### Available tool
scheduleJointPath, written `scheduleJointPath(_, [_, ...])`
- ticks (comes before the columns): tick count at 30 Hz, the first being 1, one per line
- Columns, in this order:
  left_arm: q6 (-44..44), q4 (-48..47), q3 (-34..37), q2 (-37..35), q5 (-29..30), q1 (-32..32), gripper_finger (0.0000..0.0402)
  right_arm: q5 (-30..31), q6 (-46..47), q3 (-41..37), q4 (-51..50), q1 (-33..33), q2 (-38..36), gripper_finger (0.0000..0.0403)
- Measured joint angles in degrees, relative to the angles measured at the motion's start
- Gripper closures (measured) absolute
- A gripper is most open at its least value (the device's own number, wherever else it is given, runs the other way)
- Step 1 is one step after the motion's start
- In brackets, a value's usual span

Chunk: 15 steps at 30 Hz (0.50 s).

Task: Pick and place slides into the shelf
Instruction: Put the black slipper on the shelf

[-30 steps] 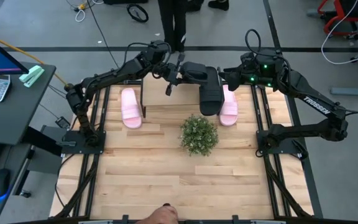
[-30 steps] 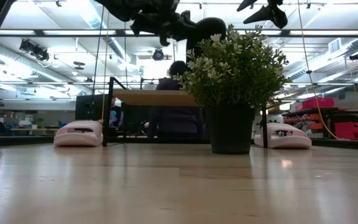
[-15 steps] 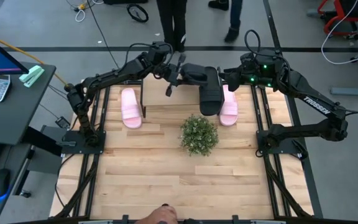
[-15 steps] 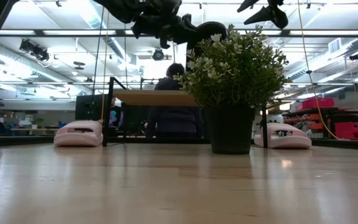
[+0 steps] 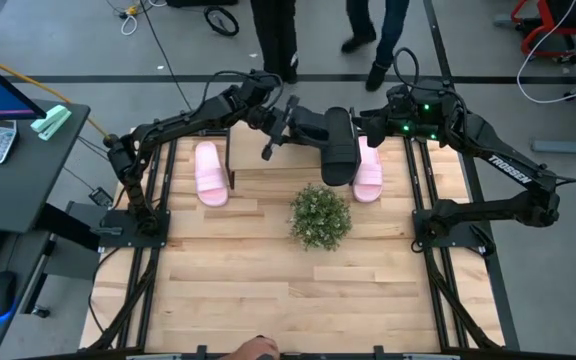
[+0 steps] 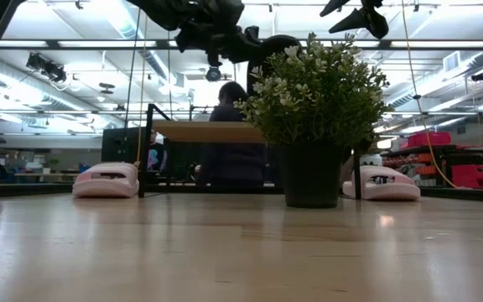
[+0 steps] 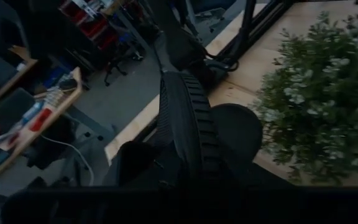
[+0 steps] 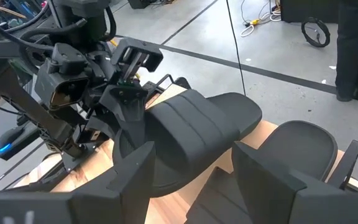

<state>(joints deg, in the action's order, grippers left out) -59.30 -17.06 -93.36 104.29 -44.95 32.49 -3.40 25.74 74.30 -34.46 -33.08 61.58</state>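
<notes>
My left gripper (image 5: 280,126) is shut on one black slide (image 5: 310,124), held high above the shelf (image 6: 199,132) and seen at the top of the low view (image 6: 273,44). The second black slide (image 5: 339,150) lies lengthwise just right of it, apparently on the shelf's top board (image 5: 268,158); the plant hides it in the low view. My right gripper (image 8: 204,177) is open, fingers facing both black slides from the right. One pink slide (image 5: 210,172) rests sole-down on the table left of the shelf, the other (image 5: 370,172) at its right end. My left gripper pinches the black slide by the end of its sole (image 8: 149,127) between its two fingers (image 8: 128,107). It comes roughly level from the table's left, along the slide's length. The slide is lifted clear, turned on its side, sole roughly upright.
A potted plant (image 5: 320,216) stands on the table just near of the shelf and hides its right half in the low view (image 6: 313,92). People's legs (image 5: 276,35) move beyond the far edge. A hand (image 5: 253,348) shows at the near edge. Bare tabletop (image 5: 288,300) lies toward the near side.
My left gripper has carried the black slide a little toward the near edge and slightly down, turning it a bit. The other slides, the shelf and my right arm have stayed put. People beyond the far edge have walked on.
</notes>
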Motion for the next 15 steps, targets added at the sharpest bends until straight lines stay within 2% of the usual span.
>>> scheduleJointPath(15, [-0.3, -6.5, 0.0, 0.0, -1.6, 0.0, 0.0337, 0.0, 0.0, 0.0, 0.0, 0.0, 0.0, 0.0184])
